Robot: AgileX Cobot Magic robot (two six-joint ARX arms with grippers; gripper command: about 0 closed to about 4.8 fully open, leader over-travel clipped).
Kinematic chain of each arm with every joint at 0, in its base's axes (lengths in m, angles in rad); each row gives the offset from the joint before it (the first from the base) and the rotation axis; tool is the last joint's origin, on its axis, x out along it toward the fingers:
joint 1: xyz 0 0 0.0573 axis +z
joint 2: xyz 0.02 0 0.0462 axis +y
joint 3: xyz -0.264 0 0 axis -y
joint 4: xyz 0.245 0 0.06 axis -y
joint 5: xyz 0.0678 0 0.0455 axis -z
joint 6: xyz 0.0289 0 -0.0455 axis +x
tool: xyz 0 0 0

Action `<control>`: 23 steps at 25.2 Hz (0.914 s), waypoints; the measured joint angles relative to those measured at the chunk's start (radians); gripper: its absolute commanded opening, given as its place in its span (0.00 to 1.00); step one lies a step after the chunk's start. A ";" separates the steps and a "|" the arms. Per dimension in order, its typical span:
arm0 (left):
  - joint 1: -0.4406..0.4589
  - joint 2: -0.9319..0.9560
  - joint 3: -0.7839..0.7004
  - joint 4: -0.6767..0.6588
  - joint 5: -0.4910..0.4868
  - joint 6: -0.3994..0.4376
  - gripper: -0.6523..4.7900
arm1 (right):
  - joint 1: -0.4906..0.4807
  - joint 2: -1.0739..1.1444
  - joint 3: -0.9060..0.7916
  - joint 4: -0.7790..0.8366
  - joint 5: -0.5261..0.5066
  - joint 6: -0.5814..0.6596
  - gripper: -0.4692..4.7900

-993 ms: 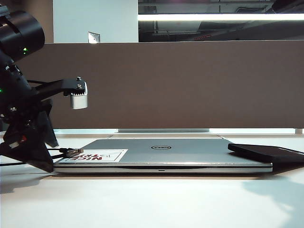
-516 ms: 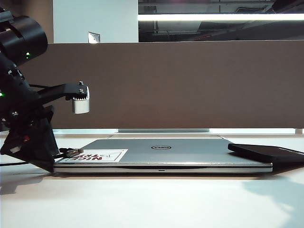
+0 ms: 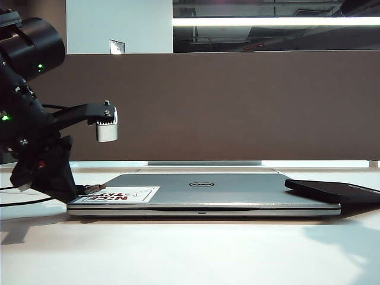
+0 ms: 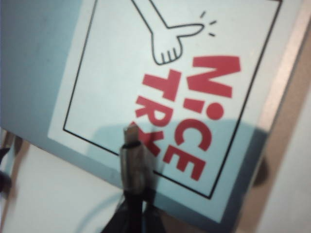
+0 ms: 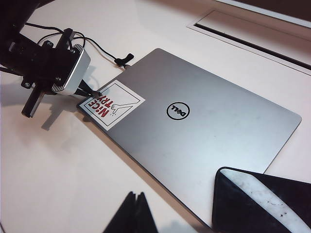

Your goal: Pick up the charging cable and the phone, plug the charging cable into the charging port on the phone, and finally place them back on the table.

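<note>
On the laptop's stickered corner your left claw pinches the cable; right claw hangs shut near the phone.

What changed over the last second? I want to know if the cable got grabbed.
The left gripper closed its fingers on the charging cable at the laptop's sticker corner, shifting slightly toward the laptop. The right gripper, phone and laptop stayed put.
</note>
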 measured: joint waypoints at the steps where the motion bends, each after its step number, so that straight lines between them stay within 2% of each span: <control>1: 0.000 0.000 0.000 0.007 -0.001 0.003 0.11 | 0.000 0.000 0.000 0.000 0.000 0.000 0.08; 5: 0.001 -0.002 0.001 0.051 -0.009 0.001 0.11 | 0.000 0.000 0.000 0.000 0.000 0.000 0.08; 9: -0.005 -0.044 0.019 0.056 0.006 -0.056 0.11 | 0.000 0.000 0.000 0.004 0.001 0.000 0.08; 11: -0.003 -0.088 0.037 0.056 0.010 -0.128 0.11 | 0.000 0.000 0.000 0.028 0.005 0.002 0.08; 15: -0.027 -0.186 0.052 0.031 0.009 -0.328 0.11 | 0.000 0.000 0.000 0.045 0.053 0.053 0.08; 19: -0.127 -0.251 0.052 0.036 0.011 -0.539 0.11 | 0.000 0.002 0.000 0.045 0.053 0.077 0.08; 22: -0.204 -0.265 0.052 0.041 0.008 -0.738 0.11 | 0.000 0.002 0.000 0.045 0.094 0.121 0.08; 23: -0.224 -0.266 0.052 0.046 0.009 -0.782 0.11 | 0.000 0.002 0.000 0.045 0.105 0.134 0.08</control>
